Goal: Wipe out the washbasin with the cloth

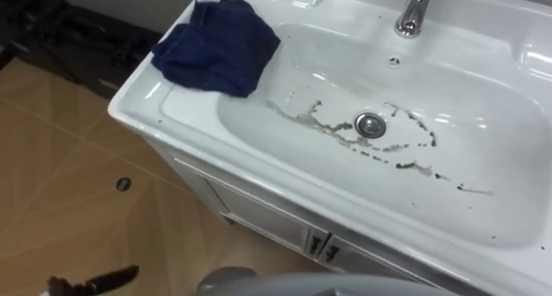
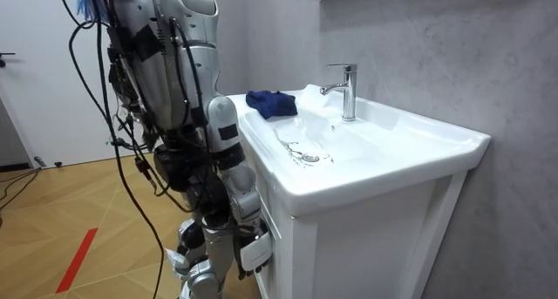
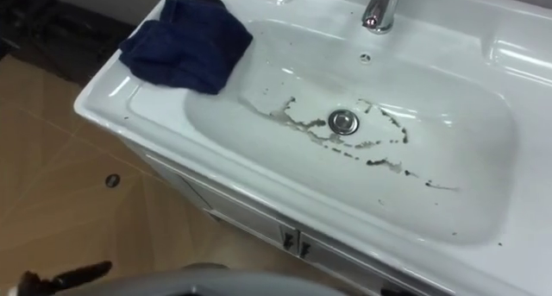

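White basin (image 1: 483, 97), set in a cabinet (image 1: 267, 214). Inside: dark smears (image 1: 315, 116) ringing the drain (image 1: 370, 124) and trailing to its right. Blue cloth (image 1: 220, 46) bunched on the basin's left rear rim, edge drooping inward. Tap (image 1: 414, 11) behind the bowl. Left hand (image 1: 95, 283) low over the floor, right hand (image 2: 251, 247) hanging by the cabinet; can't tell either grip.
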Controlling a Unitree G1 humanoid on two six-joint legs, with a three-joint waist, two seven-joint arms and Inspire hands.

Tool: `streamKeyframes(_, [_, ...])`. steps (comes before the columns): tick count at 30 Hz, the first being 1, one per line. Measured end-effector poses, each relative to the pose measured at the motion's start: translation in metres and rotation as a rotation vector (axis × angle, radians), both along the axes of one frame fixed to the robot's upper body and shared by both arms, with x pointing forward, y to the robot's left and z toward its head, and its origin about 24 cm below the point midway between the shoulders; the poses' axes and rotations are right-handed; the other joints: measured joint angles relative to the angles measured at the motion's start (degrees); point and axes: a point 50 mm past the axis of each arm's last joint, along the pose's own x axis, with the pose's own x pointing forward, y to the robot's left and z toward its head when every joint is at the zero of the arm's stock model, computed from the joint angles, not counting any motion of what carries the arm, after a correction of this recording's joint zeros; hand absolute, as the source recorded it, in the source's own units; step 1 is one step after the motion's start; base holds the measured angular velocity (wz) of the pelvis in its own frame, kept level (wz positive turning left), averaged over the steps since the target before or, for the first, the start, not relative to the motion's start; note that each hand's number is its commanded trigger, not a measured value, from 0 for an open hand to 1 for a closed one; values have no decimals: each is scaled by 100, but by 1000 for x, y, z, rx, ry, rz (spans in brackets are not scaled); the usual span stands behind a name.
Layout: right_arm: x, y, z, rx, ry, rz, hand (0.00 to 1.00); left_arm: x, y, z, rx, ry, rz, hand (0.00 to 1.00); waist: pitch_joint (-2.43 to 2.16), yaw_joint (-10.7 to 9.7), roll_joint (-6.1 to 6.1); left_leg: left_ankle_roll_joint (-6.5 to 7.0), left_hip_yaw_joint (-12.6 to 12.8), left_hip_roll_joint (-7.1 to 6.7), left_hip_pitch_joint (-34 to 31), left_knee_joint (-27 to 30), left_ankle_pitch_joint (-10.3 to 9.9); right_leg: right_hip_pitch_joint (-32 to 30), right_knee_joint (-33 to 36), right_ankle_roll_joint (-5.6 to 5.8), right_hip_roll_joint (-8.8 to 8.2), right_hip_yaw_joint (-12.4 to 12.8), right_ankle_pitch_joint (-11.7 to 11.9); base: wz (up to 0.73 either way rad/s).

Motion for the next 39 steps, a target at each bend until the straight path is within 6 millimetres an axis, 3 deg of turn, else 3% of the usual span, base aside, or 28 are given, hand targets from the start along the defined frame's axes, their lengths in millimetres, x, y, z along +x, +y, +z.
streamKeyframes(5, [-3,-4,1,-16,4,15,0,38,31,58,278,-255,70,0,-9,62,47,5,-28,-24,-73,8,26,-69,22,10,-9,-5,9,-1])
streamKeyframes(10, [-7,-4,1,-26,8,13,0,70,45,116,475,-502,124,0,-7,142,61,6,-33,-34,-6,-21,26,-44,65,17,-12,17,14,-5])
streamKeyframes(15, [-6,-5,1,-35,-2,19,0,100,33,170,655,-685,19,0,-2,127,90,12,-36,-30,-44,29,22,-53,62,19,-27,26,14,0])
streamKeyframes(20, [-4,-7,2,-53,-16,28,0,109,17,206,767,-815,-52,0,-1,63,154,19,-12,-23,-23,57,17,-54,70,24,-14,112,18,-4])
streamKeyframes(23, [-2,-9,3,-61,-31,39,0,111,11,218,825,-847,-87,0,-14,31,198,19,67,-4,71,-10,17,-41,81,24,-11,214,18,-19])
streamKeyframes(28, [2,-7,3,-59,-47,55,0,115,-7,241,901,-925,-175,0,-17,-142,145,18,88,0,92,-41,18,-33,69,23,-5,240,19,-3])
streamKeyframes(29, [3,-7,3,-59,-48,66,0,117,-12,243,912,-933,-213,0,8,-199,107,19,101,-1,108,-51,19,-23,72,24,-7,247,19,-3])
streamKeyframes(36, [14,-7,3,-60,-67,113,0,138,-48,235,966,-866,-472,0,55,-481,118,19,93,-4,117,-46,19,14,66,28,-7,224,28,1])
streamKeyframes(37, [15,-6,2,-61,-66,123,0,143,-56,230,974,-840,-528,0,74,-536,75,19,93,-4,118,-50,19,13,67,28,-6,239,28,0])
streamKeyframes(39, [18,-6,2,-60,-71,133,0,148,-64,221,983,-795,-600,0,64,-589,86,18,110,0,119,-64,19,-2,67,28,-4,274,28,-9])
